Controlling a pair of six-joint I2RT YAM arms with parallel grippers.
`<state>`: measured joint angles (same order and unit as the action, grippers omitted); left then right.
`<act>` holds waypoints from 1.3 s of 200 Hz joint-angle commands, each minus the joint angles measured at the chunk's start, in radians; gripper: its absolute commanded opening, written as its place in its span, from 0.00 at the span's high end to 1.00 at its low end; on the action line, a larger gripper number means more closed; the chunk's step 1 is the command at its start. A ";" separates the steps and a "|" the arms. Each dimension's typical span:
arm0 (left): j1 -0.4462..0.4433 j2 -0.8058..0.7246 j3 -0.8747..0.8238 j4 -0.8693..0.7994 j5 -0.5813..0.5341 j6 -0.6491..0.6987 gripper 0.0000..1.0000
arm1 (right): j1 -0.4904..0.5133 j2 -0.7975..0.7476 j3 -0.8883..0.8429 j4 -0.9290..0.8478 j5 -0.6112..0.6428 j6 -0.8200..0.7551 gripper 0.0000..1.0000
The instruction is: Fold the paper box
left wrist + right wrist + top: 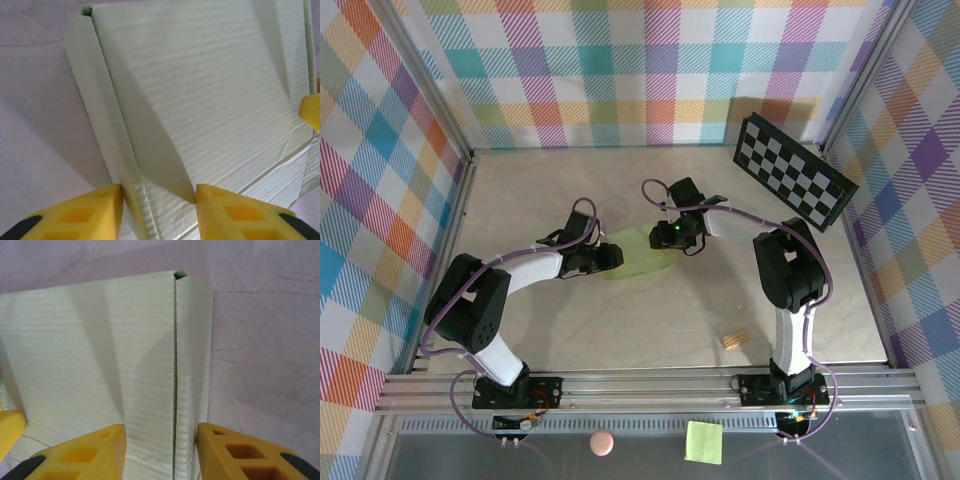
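Lime-green card paper box (640, 263) lies mid-worktop (620, 330). Left gripper (159, 192) and right gripper (161, 432) straddle its folded edges, jaws half-open, seemingly unclamped.

In the top view, the left end of the paper box (638, 255) is covered by the left gripper (610, 258) and its far right corner by the right gripper (672, 236). In both wrist views the box is cut off by the picture edges, and the yellow fingers (80, 215) are cropped below the box. Its raised folds are merely straddled, not pinched. A tan object (733, 339) near and right of the box is too small to be identified.
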<state>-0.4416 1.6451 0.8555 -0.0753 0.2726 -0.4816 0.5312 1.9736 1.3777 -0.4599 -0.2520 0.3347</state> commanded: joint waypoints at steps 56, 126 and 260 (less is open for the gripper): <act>0.008 0.015 0.010 -0.007 0.163 0.030 0.68 | 0.007 -0.049 -0.091 0.047 -0.142 0.076 0.73; -0.052 -0.142 -0.088 -0.108 0.211 0.052 0.68 | 0.091 -0.211 -0.232 0.026 -0.067 0.138 0.76; -0.189 -0.482 -0.276 -0.278 0.029 -0.046 0.50 | 0.217 -0.429 -0.416 -0.058 0.092 0.219 0.64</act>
<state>-0.6270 1.1862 0.5362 -0.2642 0.3733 -0.5545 0.7460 1.5696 0.9562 -0.4961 -0.1902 0.5419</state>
